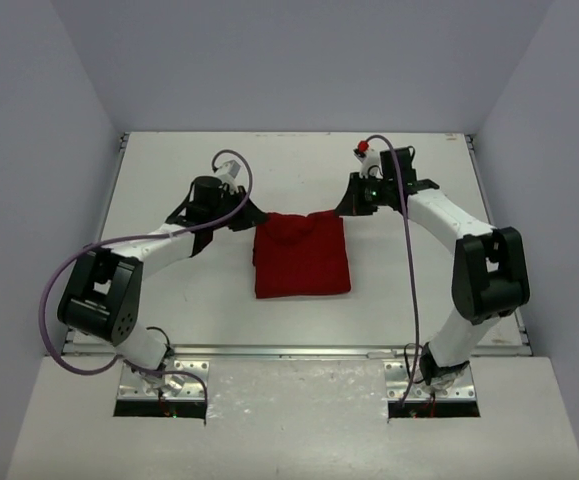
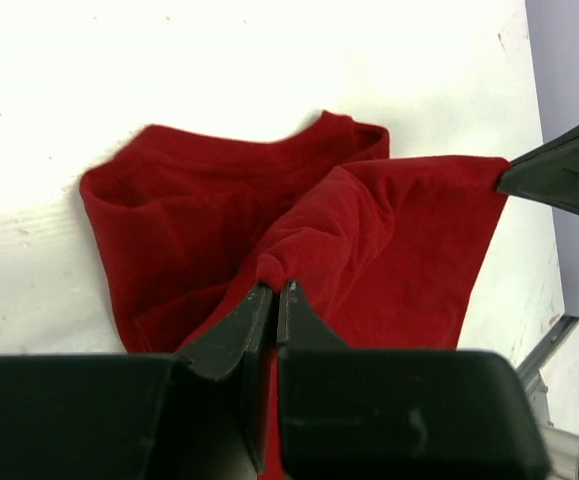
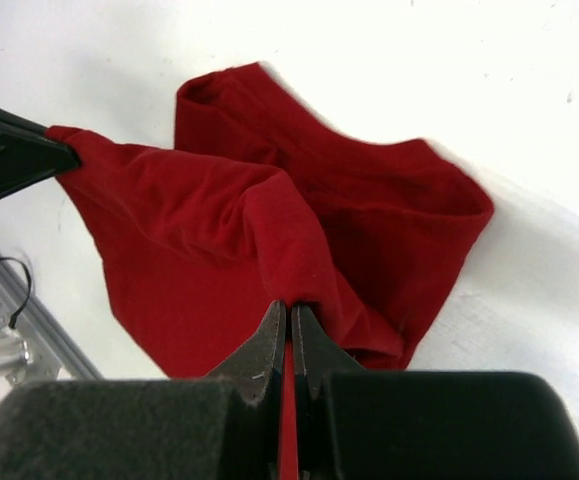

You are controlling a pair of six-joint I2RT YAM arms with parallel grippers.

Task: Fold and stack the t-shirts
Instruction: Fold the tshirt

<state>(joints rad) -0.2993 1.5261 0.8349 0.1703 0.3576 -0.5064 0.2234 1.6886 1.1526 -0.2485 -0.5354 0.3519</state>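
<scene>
Black fingers (image 2: pixel 231 335) of the left hand (image 2: pixel 274 290) fill the bottom of the left wrist view. They are pressed together on a bunched fold of the dark red t-shirt (image 2: pixel 369 250), with nothing but cloth between the tips. At the bottom centre of its own wrist view, the right hand (image 3: pixel 289 308) is clamped the same way, and a thin strip of red shows between its closed fingers.

Each wrist view also catches the other hand. At the right edge of the left wrist frame, a dark fingertip pinches a corner of cloth drawn out to a point. The left edge of the right wrist frame shows the matching fingertip.

From above, the t-shirt sits in the middle of the white desk (image 1: pixel 169 170), folded to a rough square. Its lower part lies flat on the desk. Its upper edge is raised and strung between the two hands, one at the upper left corner of the cloth and one at the upper right. That edge dips a little at its middle. Purple cables (image 1: pixel 54 290) loop beside both arms.
</scene>
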